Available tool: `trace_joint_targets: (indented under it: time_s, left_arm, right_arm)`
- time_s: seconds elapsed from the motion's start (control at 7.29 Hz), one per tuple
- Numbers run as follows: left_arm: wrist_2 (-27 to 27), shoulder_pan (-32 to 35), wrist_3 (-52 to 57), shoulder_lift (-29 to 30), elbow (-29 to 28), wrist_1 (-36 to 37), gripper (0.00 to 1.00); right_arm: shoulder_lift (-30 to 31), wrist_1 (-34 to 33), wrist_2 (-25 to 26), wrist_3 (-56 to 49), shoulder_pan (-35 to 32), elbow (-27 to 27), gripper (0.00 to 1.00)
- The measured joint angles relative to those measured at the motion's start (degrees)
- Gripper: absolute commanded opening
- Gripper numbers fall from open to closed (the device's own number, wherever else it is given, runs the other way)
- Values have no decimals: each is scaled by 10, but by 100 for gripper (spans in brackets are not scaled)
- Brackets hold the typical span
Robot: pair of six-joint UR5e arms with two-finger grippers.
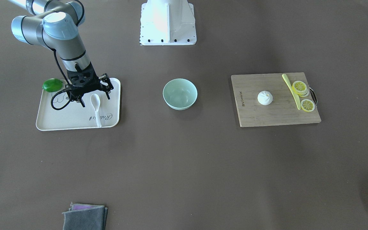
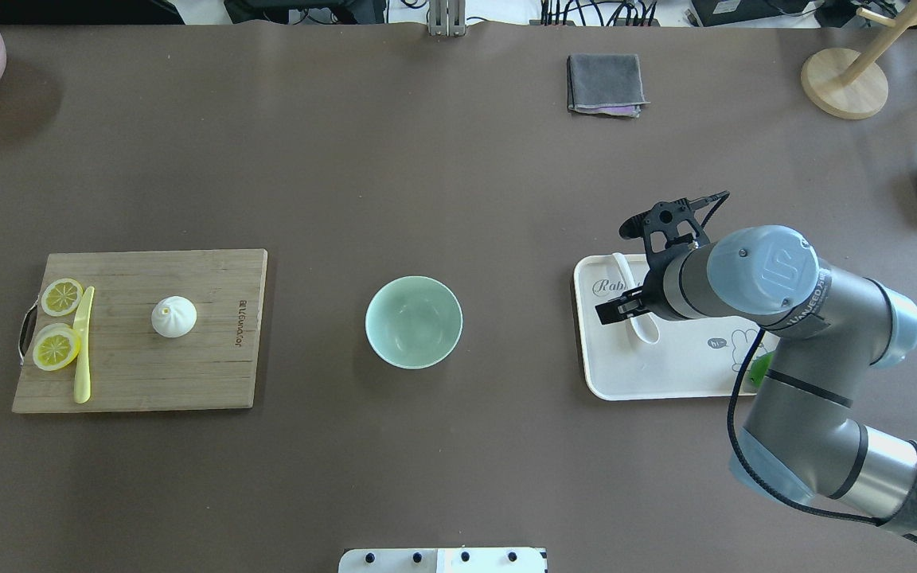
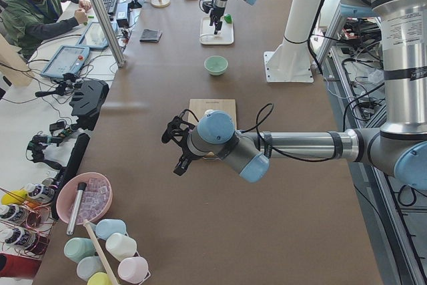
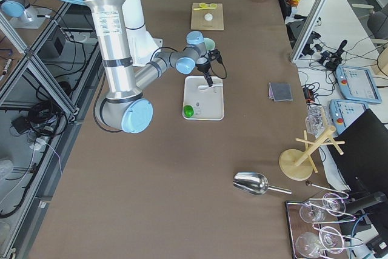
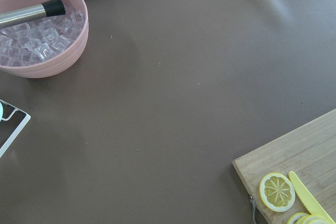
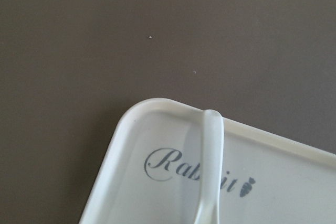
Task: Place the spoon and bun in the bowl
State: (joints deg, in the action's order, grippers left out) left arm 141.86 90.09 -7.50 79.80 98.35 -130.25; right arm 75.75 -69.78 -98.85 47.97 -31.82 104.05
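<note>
as the right claw (image 1: 95,98) gapes over the spoon (image 1: 97,112), a green object (image 1: 52,85) shares its tray (image 1: 75,123).

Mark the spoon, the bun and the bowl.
spoon (image 1: 96,110): front-facing view, on its handle just below the scoop.
bun (image 1: 265,97): front-facing view, pleated top.
bowl (image 1: 180,95): front-facing view, bare inner floor.

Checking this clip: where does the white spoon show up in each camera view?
Front-facing: the spoon lies on the tray, left of centre.
Overhead: spoon on the tray at right.
Exterior left: the far tray shows; spoon too small to pick out.
Exterior right: spoon at the tray's upper end.
Left wrist: not in view.
Right wrist: handle only, bottom centre.
Shared landmark: the white tray.
</note>
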Motion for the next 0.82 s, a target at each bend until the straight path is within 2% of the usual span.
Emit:
trace_joint_targets:
  time_s: [0.27, 0.55, 0.69, 0.82]
  left_arm:
    - [1, 0, -1, 0, -1, 0, 99]
    - [0, 0, 0, 1, -1, 0, 99]
    - [-1, 0, 0, 1, -1, 0, 99]
    - [-1, 0, 0, 2, -1, 0, 99]
  right_arm:
    - [-17, 49, 4, 3, 2, -46, 60]
    - [-18, 57, 4, 4, 0, -56, 56]
    - [-17, 56, 4, 4, -1, -57, 42]
    - [-17, 53, 4, 4, -3, -58, 4]
